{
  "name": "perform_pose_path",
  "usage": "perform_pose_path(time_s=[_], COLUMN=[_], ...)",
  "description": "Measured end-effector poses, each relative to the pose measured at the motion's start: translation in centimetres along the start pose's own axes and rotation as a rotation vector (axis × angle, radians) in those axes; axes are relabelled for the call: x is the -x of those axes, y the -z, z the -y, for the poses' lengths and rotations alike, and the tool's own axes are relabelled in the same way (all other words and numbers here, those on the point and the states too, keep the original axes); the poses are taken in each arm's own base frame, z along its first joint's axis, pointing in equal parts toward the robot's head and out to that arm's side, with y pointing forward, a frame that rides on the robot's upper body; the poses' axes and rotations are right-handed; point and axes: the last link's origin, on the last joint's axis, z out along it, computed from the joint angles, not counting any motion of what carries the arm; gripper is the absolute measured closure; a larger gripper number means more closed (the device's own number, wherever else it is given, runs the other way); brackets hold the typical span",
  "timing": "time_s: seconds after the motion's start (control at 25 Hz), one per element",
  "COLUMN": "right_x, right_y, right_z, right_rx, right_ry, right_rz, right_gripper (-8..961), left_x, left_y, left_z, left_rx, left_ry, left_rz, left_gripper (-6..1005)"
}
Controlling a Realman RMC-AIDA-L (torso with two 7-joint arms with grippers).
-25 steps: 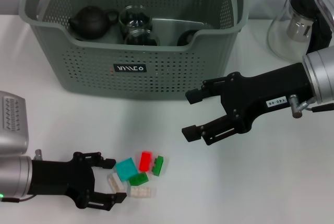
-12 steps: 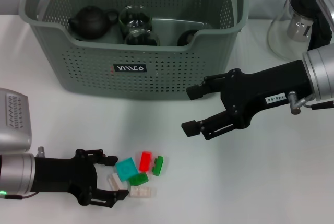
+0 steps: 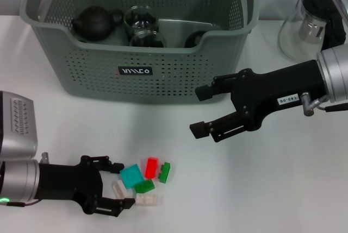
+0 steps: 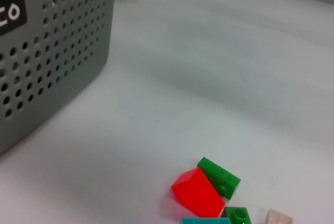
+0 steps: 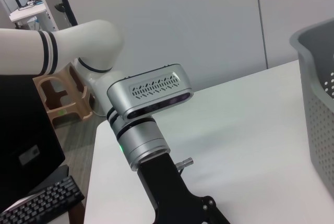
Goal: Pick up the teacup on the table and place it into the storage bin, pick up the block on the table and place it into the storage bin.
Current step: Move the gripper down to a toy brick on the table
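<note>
The grey-green storage bin (image 3: pixel 81 67) stands at the back of the table; its perforated wall (image 4: pixel 52 51) also fills one side of the left wrist view. Inside it sit a dark teapot (image 3: pixel 95 22), two glass cups (image 3: pixel 140 18) and a small dark teacup (image 3: pixel 193 39). Several small blocks lie in a cluster near the front: teal (image 3: pixel 132 176), red (image 3: pixel 151 167), green (image 3: pixel 164 171) and white (image 3: pixel 148 200). My left gripper (image 3: pixel 122 185) rests low on the table, open, with a white block (image 3: pixel 119 189) between its fingers. My right gripper (image 3: pixel 201 111) hovers open and empty just in front of the bin's right corner.
A glass pitcher (image 3: pixel 304 26) with a dark lid stands at the right rear, beside my right arm. The red block (image 4: pixel 197 192) and a green block (image 4: pixel 219 177) lie close together in the left wrist view. The right wrist view looks along the table at my left arm (image 5: pixel 148 98).
My right gripper has drifted slightly right and tilted, staying open. My left arm has barely moved, its open fingers staying around the white block.
</note>
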Motion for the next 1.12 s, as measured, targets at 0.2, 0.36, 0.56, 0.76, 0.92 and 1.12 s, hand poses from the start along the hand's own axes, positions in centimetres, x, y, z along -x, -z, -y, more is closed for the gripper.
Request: perform_pose_path(time_s=[0.2,0.36,0.56,0.76,0.92,1.12], right_x=[0.05,0.1,0.12,0.24,0.28,0.29], right_y=[0.1,0.21,0.26,0.38,0.41,0.4], right_z=[0.06,0.13,0.15,0.23,0.24,0.24], right_rx=[-0.004,-0.008,-0.01,-0.014,-0.015,-0.014], right_ry=[-0.001,-0.002,-0.003,-0.003,-0.003,-0.003], right_rz=[0.005,0.01,0.013,0.021,0.022,0.022], right_gripper=[11,11,10,9,8,9], left_x=[-0.03,-0.02,0.02,0.02,-0.01,-0.08], left_y=[-0.16,-0.22,-0.23,-0.27,-0.27,-0.19], left_z=[0.09,0.24,0.3,0.31,0.3,0.35], left_rx=[-0.001,-0.01,-0.014,-0.011,-0.008,-0.005], left_ry=[-0.008,-0.009,-0.014,-0.016,-0.018,-0.02], left_rz=[0.011,0.017,0.019,0.025,0.027,0.029], left_gripper=[157,165,175,348,465,514])
